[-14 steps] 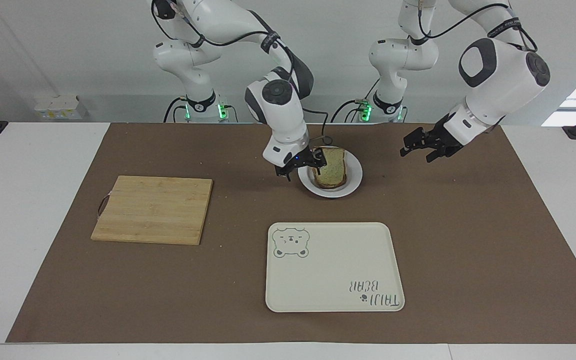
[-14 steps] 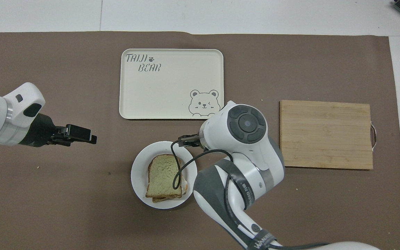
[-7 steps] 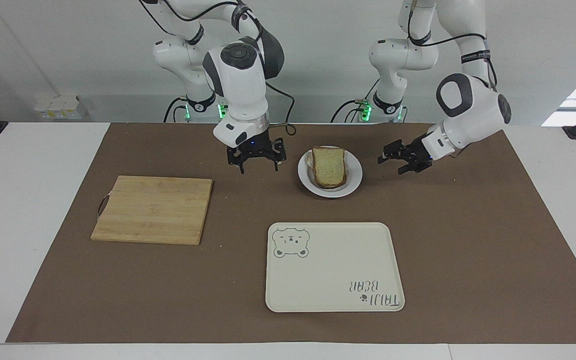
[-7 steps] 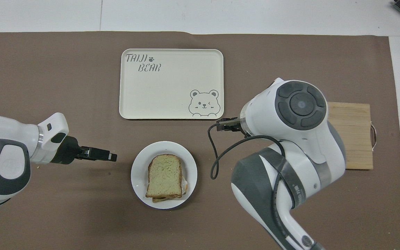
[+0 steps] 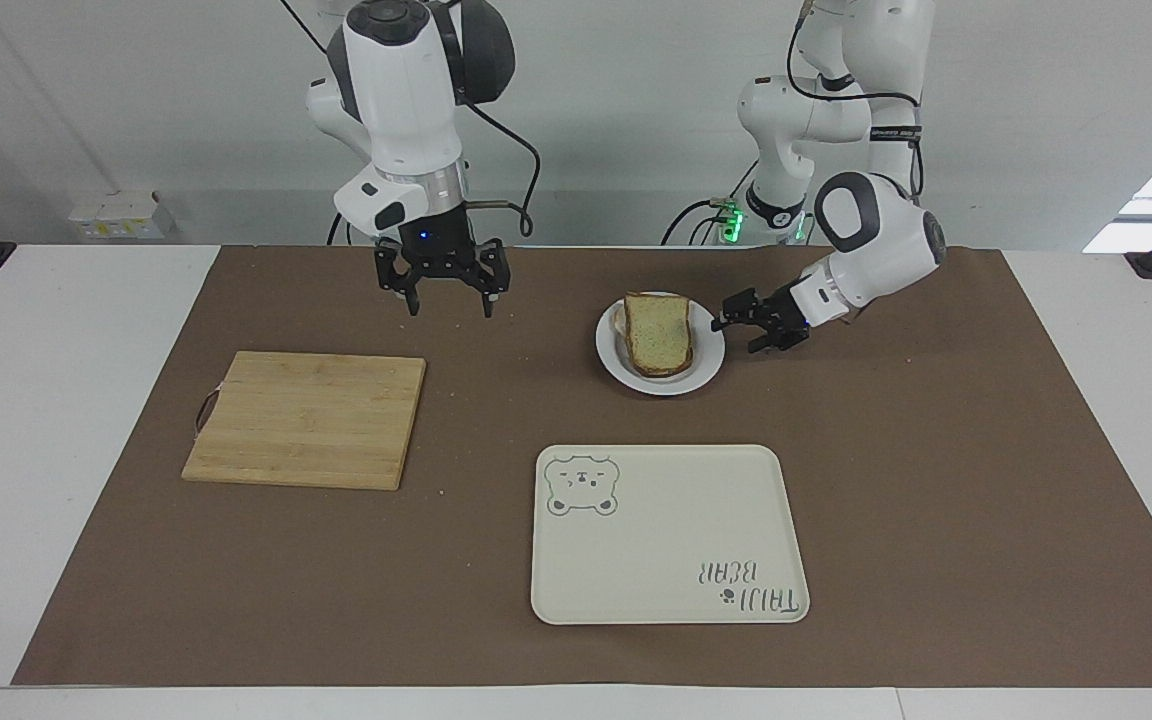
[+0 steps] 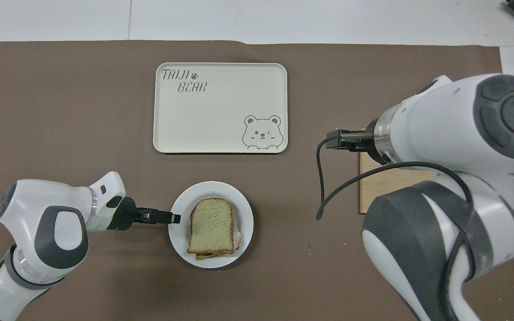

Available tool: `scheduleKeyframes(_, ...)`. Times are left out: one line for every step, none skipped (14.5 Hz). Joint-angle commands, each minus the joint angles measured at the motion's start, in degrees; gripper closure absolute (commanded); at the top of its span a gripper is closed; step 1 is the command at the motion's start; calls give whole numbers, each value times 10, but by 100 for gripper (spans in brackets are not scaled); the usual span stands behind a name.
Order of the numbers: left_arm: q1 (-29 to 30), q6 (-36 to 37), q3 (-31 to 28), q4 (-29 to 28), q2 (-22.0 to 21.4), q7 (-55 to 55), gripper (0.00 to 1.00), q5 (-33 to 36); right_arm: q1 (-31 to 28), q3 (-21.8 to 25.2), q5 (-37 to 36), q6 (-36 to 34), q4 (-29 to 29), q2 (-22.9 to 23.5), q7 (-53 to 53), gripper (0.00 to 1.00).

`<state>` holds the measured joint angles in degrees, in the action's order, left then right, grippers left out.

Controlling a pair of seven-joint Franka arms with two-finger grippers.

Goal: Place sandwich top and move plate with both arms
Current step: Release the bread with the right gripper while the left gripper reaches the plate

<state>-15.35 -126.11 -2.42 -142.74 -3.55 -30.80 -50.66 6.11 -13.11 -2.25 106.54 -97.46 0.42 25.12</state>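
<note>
I have the left arm [image 5: 871, 235] bent low over the counter, its forearm slanting down toward the plate [image 5: 707, 362]. The left pincer [image 5: 736, 326] sits at the plate's rim on the side toward the left arm's end of the counter, its fingers apart, one tip above the rim and one below it as far as I can make out; whether either tip touches the rim I cannot tell. From overhead the left pincer [image 6: 173, 218] just overlaps the edge of the plate [image 6: 181, 209].

The right arm [image 5: 401, 90] stands tall, wrist pointing straight down. Its right pincer [image 5: 448, 305] hangs in the air with fingers spread wide and nothing between them, over bare brown mat [image 5: 936, 480] close to the board [image 5: 306, 418], well apart from the plate.

The sandwich top [image 5: 657, 333] lies flat on the stack in the plate, rounded end nearer the tray, with a lower slice peeking out beneath it in the overhead view. It is just beside the left pincer, not touched by it.

The tray [image 5: 666, 540] with the bear drawing lies farther from the robots than the plate, nothing on it. Nothing stands between the plate and the tray. The board sits toward the right arm's end of the counter.
</note>
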Motion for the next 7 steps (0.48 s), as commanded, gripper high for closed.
scheduleKeyframes(-15, -25, -7, -32, -16, -31, 17, -39, -17, -4, 0, -7, 2, -18, -9, 0)
scheduleKeyframes(-17, -27, -7, -33, -17, -32, 25, -39, -19, -2, 0, -11, 6, -25, -8, 0)
scheduleKeyframes(-18, -27, -7, -34, -16, -36, 31, -40, -19, 4, 0, -19, 11, -26, -8, 0)
scheduleKeyframes(-19, -30, -7, -38, -15, -35, 35, -40, -19, 11, 1, -32, 20, -26, -8, 0)
scheduleKeyframes(-26, -35, -7, -41, -15, -35, 41, -40, -19, 19, 1, -44, 34, -26, -9, 0)
scheduleKeyframes(-30, -41, -7, -45, -14, -35, 44, -42, -19, 27, 3, -56, 45, -26, -9, 0)
scheduleKeyframes(-32, -47, -7, -46, -11, -36, 47, -48, -20, 36, 3, -66, 51, -27, -9, 0)
